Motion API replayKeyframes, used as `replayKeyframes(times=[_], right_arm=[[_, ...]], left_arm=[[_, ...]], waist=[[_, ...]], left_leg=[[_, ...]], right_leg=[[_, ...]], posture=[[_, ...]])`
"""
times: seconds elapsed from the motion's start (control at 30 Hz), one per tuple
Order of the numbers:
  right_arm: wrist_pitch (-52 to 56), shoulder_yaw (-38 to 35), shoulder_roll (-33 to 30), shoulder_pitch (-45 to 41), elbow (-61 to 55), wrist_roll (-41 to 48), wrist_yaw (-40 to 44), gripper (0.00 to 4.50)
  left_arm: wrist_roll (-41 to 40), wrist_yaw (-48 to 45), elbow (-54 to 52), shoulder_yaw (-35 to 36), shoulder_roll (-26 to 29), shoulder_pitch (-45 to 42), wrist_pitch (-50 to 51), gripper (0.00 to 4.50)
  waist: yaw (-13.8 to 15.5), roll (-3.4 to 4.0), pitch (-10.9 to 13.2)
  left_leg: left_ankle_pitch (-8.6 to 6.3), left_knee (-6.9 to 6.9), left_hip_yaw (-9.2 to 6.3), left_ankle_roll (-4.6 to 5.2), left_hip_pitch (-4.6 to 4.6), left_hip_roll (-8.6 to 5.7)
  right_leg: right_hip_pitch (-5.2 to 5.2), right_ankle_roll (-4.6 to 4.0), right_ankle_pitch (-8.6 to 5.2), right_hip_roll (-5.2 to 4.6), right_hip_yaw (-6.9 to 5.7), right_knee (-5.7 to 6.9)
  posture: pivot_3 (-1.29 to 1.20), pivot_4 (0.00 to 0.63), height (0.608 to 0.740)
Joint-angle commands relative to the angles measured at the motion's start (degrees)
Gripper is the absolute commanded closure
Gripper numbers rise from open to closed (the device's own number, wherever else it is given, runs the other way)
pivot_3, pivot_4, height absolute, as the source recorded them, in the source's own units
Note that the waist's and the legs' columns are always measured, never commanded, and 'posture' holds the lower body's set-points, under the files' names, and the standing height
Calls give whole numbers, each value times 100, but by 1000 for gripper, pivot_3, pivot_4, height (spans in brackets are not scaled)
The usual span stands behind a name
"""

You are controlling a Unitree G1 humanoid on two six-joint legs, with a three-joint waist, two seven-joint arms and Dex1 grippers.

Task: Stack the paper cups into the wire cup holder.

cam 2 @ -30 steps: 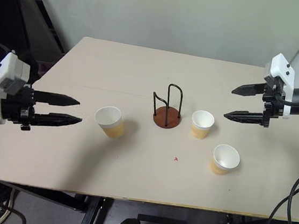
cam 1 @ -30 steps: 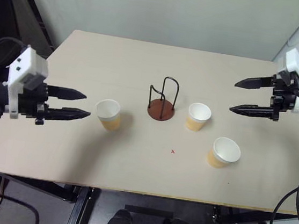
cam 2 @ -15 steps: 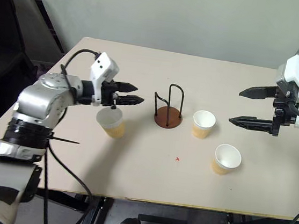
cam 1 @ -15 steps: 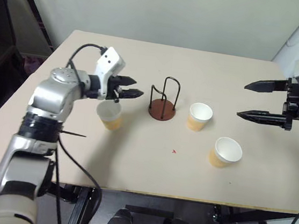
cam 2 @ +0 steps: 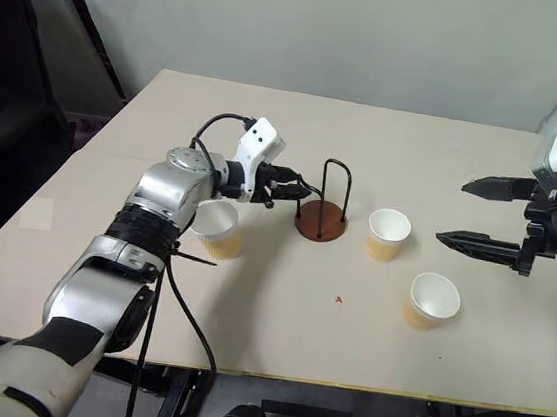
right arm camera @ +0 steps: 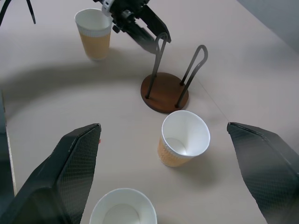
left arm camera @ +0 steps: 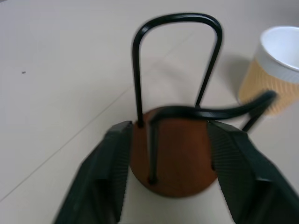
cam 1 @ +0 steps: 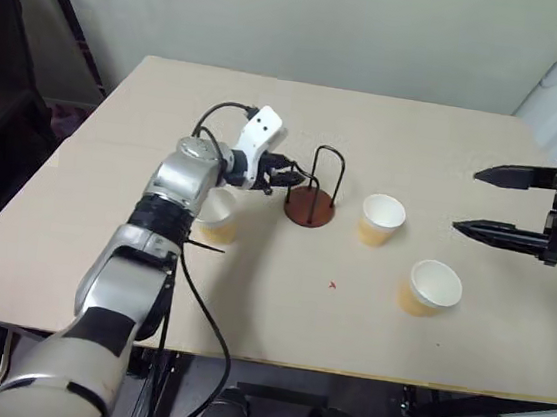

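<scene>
Where end effector straddles holder.

Left paper cup behind left arm

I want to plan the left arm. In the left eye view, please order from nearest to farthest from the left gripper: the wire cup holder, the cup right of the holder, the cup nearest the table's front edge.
1. Wire cup holder, at the left gripper.
2. Cup right of the holder, mid-table.
3. Front cup, on the right.

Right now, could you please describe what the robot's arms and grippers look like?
The left arm has silver-grey metal shells with black joint bands and a thin black cable looping over its wrist. Each wrist carries a white boxy module. The left gripper and the right gripper each have two slim, tapered black fingers with finely textured pads.
</scene>
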Motion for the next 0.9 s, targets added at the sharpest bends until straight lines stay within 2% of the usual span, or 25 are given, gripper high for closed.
replayKeyframes(times=[0.03,0.13,0.3,0.53,0.67,0.77,0.9], right_arm=[[41,-410,-184,49,-206,157,-142,0],[50,-478,-226,123,-242,213,-202,0],[13,-527,-272,256,-258,300,-242,0],[-29,-427,-383,490,-363,464,-6,0],[-147,-281,-469,798,-560,453,181,0],[-213,-131,-508,960,-785,503,315,0],[-93,-99,-418,899,-1062,876,376,0]], left_arm=[[35,-17,100,150,-129,-219,-233,3378],[46,-82,172,189,-131,-276,-284,4463],[-30,-548,-172,183,27,-248,-234,4463],[-480,-2197,-2133,-26,769,554,5,4463],[-826,-2902,-3206,-213,1034,1082,225,4463],[-881,-3127,-3589,-405,1019,1314,161,4463],[-667,-3024,-3383,-630,748,1240,-164,4463]], waist=[[0,0,0],[0,0,0],[1,0,0],[4,2,-1],[-2,2,-1],[-2,3,-1],[-4,3,-2]], left_leg=[[-3,6,9,5,0,0],[-10,17,33,16,-3,1],[-16,25,49,25,-3,1],[-26,52,67,42,-22,0],[-45,70,129,68,-20,10],[-56,82,153,86,-19,11],[-60,88,161,96,-11,12]], right_leg=[[1,3,-1,0,5,-1],[-2,17,-8,1,16,1],[-2,30,-17,2,24,4],[-15,38,-23,5,30,5],[-17,43,-34,3,9,18],[-14,43,-34,-4,18,19],[-14,48,-29,-6,86,23]], posture=[[0,150,740],[0,150,740],[0,150,740],[0,150,740],[0,150,740],[0,150,740],[0,150,740]])
